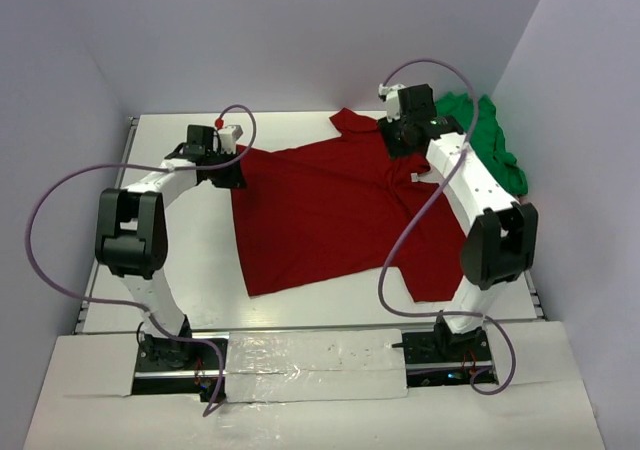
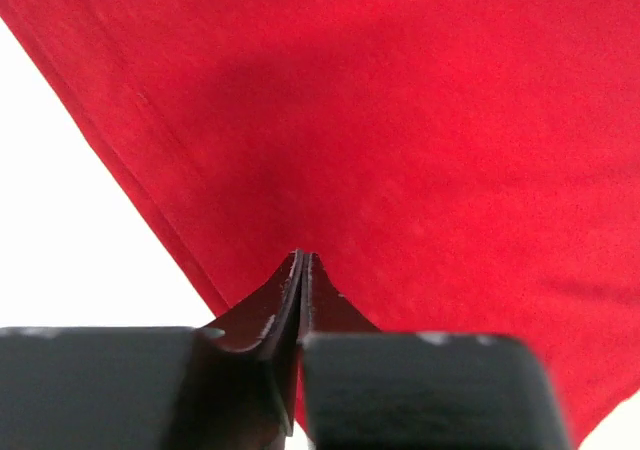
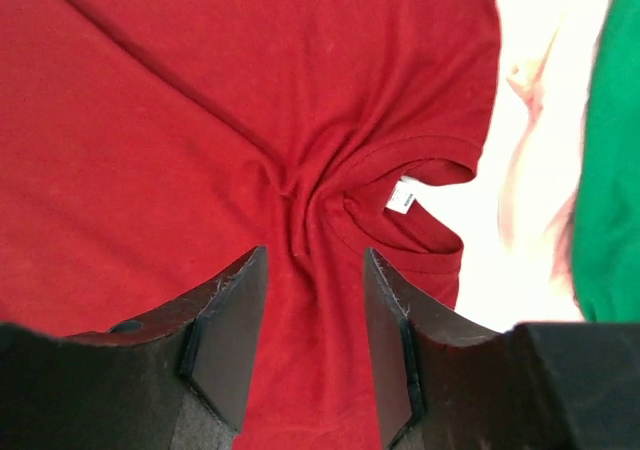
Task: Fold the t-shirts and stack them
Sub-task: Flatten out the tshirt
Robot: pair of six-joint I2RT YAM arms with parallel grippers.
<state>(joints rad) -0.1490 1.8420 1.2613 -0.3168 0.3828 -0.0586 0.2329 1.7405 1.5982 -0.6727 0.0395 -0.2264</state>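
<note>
Presently the left gripper (image 2: pixel 302 260) is pinching the nine-o'clock hem of the dark red t-shirt (image 1: pixel 320 210); the right gripper (image 3: pixel 312 260) is hovering open and empty, collar (image 3: pixel 440 162) at one o'clock.

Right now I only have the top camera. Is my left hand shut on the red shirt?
Observer: In the left wrist view the left hand has its fingers pressed together right at the edge of the dark red t-shirt. Whether cloth is caught between them doesn't show.
Operator: And the right one?
Observer: The right hand is open and hangs above the shirt, just short of the collar, with nothing between its fingers.
Operator: Is the cloth flat there?
Observer: No. It is twisted into a knot of creases beside the neck opening, where the pale neck label shows.
</note>
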